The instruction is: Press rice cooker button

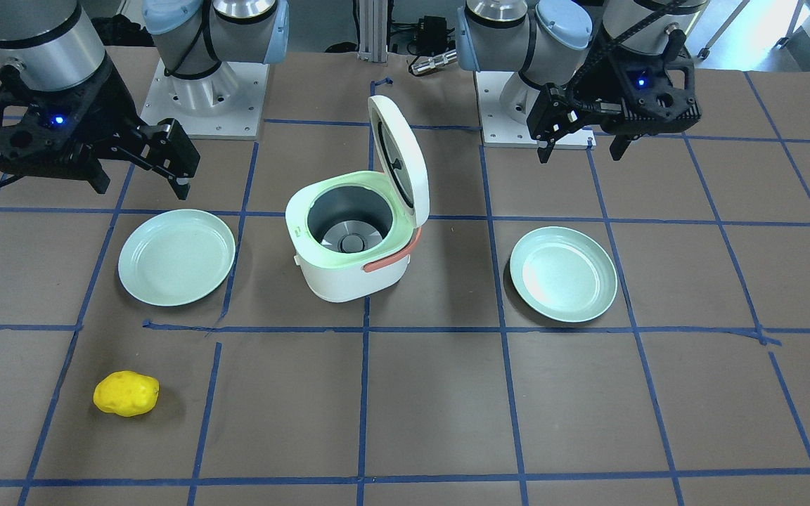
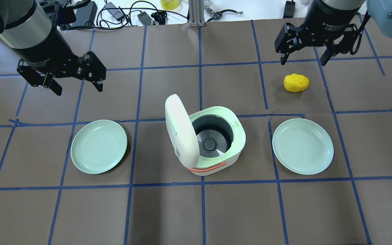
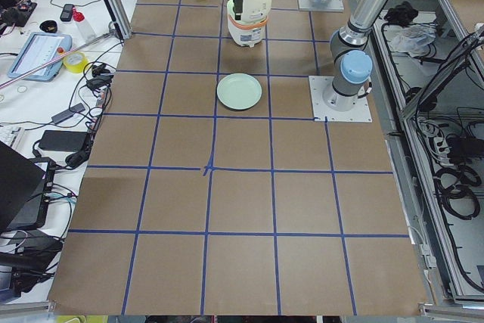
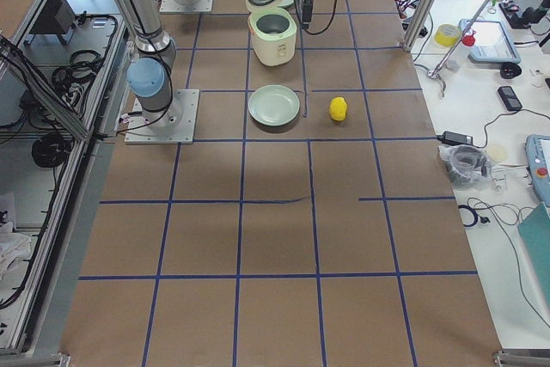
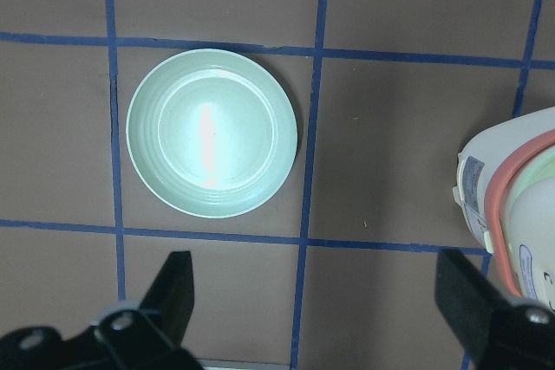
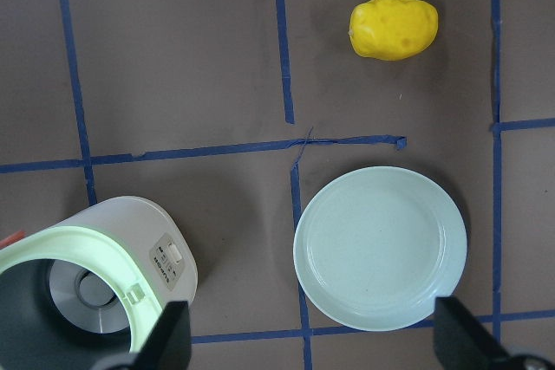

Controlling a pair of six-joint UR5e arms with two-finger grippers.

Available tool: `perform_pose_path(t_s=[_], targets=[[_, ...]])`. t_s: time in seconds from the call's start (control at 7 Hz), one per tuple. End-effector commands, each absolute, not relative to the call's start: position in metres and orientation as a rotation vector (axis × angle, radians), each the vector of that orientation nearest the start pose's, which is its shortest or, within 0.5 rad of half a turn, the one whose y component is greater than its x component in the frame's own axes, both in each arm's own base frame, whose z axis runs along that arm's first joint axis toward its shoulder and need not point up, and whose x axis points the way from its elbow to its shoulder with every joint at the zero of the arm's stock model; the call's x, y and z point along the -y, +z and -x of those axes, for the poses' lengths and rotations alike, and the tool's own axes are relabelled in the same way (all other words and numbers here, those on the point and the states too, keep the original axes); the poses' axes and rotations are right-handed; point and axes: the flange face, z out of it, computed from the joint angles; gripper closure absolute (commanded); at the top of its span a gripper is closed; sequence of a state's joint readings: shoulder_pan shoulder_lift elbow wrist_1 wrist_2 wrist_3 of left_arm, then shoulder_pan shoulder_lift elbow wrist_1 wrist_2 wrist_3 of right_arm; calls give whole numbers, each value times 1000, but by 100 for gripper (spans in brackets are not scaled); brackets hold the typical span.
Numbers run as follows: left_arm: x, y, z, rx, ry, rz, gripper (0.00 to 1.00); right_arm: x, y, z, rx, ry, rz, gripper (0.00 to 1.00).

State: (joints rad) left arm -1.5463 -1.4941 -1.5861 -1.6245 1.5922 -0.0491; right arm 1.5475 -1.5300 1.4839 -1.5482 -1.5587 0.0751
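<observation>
The white and pale-green rice cooker (image 2: 237,137) stands mid-table with its lid (image 2: 179,131) raised and the empty grey pot showing. It also shows in the front view (image 1: 349,274). Its small front button panel (image 6: 171,259) shows in the right wrist view. My left gripper (image 2: 78,87) is open and empty, hovering far-left of the cooker and well apart from it. My right gripper (image 2: 303,61) is open and empty, high above the far right, near a yellow potato (image 2: 296,82).
Two pale-green plates lie either side of the cooker: one on my left (image 2: 99,146), one on my right (image 2: 303,146). The brown table carries a blue tape grid. Cables and gear lie along the far edge (image 2: 128,10).
</observation>
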Motion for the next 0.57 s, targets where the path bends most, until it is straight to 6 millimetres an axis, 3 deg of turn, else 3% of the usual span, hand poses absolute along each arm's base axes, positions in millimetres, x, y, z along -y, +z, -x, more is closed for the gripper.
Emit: perform_pose_path(t_s=[0.0,0.43], targets=[[462,511,120,-3118,-12,115,0,508,514,-123,-3130,-50,-202,0],[462,511,120,-3118,-12,115,0,507,513,-123,-3131,-43,-202,0]])
